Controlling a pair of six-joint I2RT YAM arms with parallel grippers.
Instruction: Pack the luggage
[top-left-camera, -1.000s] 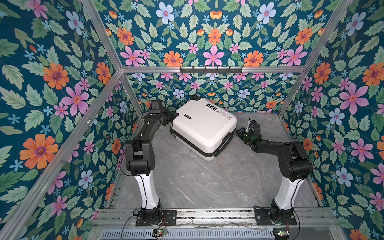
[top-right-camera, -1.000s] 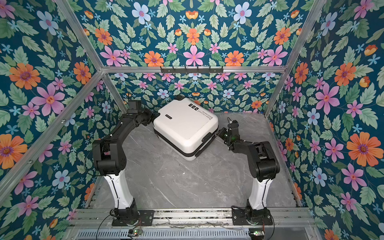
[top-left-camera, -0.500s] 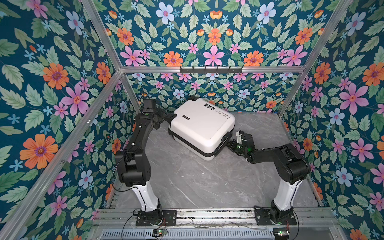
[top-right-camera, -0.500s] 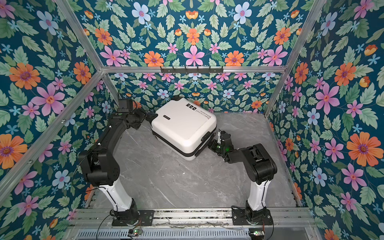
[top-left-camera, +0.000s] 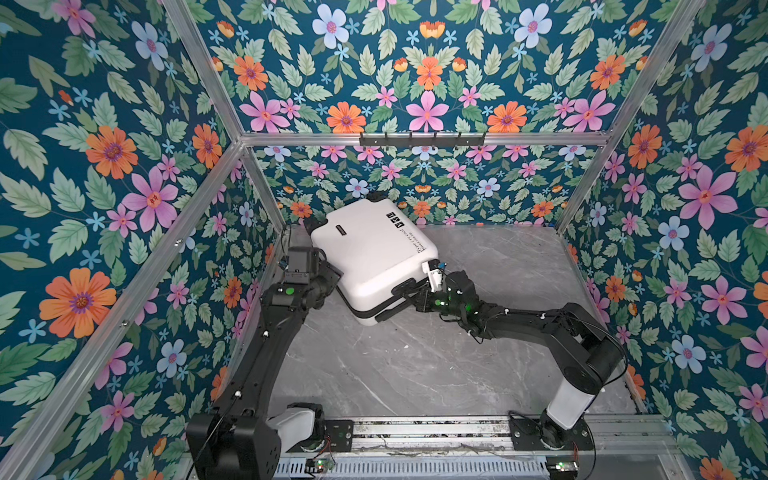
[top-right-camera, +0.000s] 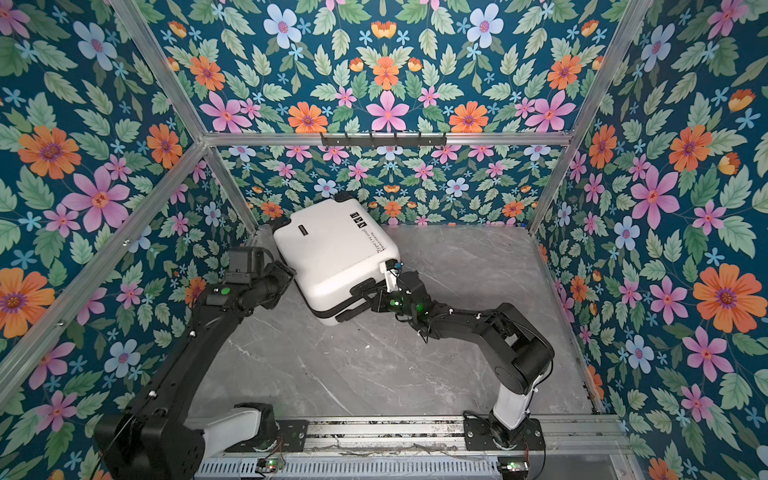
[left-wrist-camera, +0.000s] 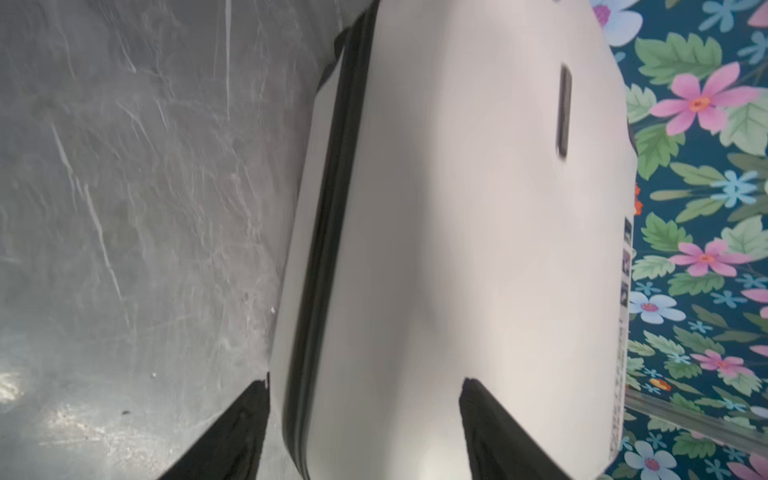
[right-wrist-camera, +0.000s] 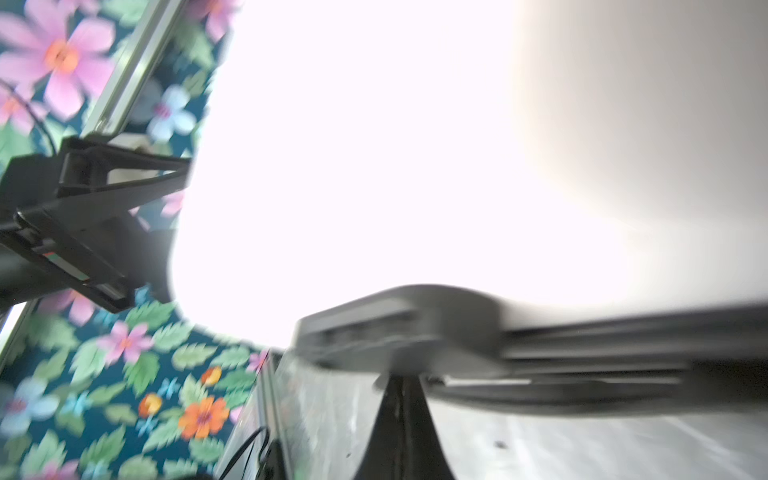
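White luggage (top-right-camera: 336, 257) laid closed near the bench's (top-right-camera: 374, 374) far left corner, left gripper (top-right-camera: 287, 273) set against its left side, right gripper (top-right-camera: 375, 298) placed at its handled near-right edge

Grey marbled tabletop (top-left-camera: 415, 374); closed white luggage (top-left-camera: 374, 257) lying on it, toward back left corner.

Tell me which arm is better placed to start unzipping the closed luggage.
Right, probably: the right gripper is shut, tip at the black zipper band by the side handle of the luggage. The left gripper stands open astride the opposite edge, suited to bracing.
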